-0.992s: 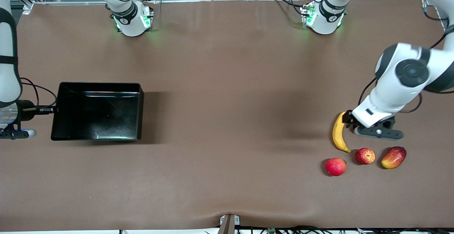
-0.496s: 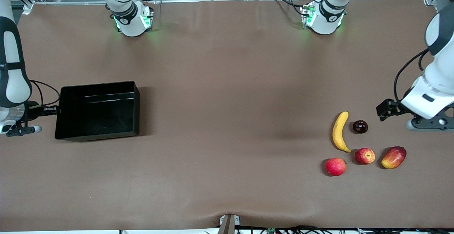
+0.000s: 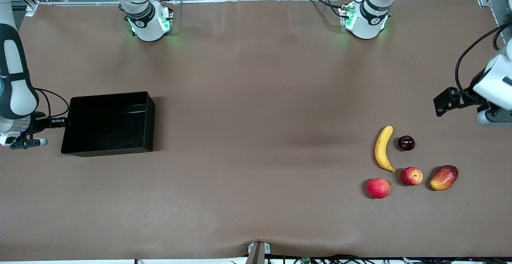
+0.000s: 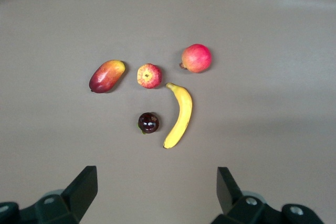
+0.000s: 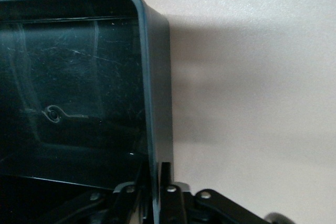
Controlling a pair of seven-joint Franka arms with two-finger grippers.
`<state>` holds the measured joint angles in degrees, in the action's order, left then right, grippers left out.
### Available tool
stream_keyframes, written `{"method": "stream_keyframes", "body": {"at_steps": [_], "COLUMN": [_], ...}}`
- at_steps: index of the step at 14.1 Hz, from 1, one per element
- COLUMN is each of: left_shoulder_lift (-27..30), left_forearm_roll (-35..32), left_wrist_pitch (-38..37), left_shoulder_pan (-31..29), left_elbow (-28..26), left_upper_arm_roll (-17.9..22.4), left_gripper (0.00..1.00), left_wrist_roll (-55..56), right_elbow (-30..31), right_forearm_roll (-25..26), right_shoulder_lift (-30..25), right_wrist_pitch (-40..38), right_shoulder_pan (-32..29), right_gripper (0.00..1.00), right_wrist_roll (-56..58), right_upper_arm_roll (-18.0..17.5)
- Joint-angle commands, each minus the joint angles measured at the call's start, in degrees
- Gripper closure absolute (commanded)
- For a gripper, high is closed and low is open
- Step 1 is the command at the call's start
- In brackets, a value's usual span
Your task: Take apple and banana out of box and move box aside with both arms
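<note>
The black box [image 3: 108, 122] lies toward the right arm's end of the table, with nothing in it. My right gripper [image 3: 63, 123] is shut on its end wall; in the right wrist view the fingers [image 5: 167, 182] pinch the box wall [image 5: 157, 103]. The yellow banana [image 3: 383, 149] and the red apple with yellow streaks [image 3: 411, 175] lie toward the left arm's end. My left gripper [image 3: 445, 102] is open and empty, up in the air past the fruits. The left wrist view shows the banana [image 4: 179, 115] and apple [image 4: 149, 75] ahead of the gripper [image 4: 156, 190].
A small dark fruit [image 3: 406, 143] lies beside the banana. A plain pinkish-red round fruit [image 3: 378, 187] and a red-yellow mango [image 3: 443, 177] lie on either side of the apple. The arm bases [image 3: 148, 20] stand along the table's back edge.
My left gripper has risen from beside the banana and moved toward the left arm's end, uncovering the dark fruit. The box in my right gripper has shifted slightly.
</note>
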<state>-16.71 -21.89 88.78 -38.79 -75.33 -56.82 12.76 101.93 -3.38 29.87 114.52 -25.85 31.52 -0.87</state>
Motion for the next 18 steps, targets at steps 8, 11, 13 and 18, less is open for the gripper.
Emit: {"method": "stream_keyframes", "body": {"at_steps": [8,11,13,18], "left_shoulder_lift": [7.3,10.4,13.1,21.4], "left_forearm_roll": [5.0,12.7,15.7,17.8], "left_wrist_pitch": [-2.2,-0.6,-0.5,2.3], "left_shoulder_pan": [15.8,24.9,30.9,40.5], "left_elbow": [-0.3,-1.9,-5.0,-17.4], "left_upper_arm_roll": [18.2,31.2,39.5,48.5], "left_gripper": [0.00,0.00,0.00,0.00], "left_wrist_roll": [-0.7,-0.8,-1.0,-1.0], "right_elbow": [-15.7,-26.5,-30.3,-33.4], "right_forearm_roll": [0.6,1.0,0.6,3.1], "right_shoulder_lift": [-1.0,0.0,-0.3,-4.9], "right_wrist_pitch": [-17.8,-27.9,-28.5,-33.4], "right_shoulder_pan": [5.1,8.8,10.9,21.5], "right_gripper": [0.00,0.00,0.00,0.00], "right_wrist_roll": [-1.0,-1.6,-4.2,-25.1], "right_upper_arm_roll": [-1.3,-1.2,-1.3,-1.2]}}
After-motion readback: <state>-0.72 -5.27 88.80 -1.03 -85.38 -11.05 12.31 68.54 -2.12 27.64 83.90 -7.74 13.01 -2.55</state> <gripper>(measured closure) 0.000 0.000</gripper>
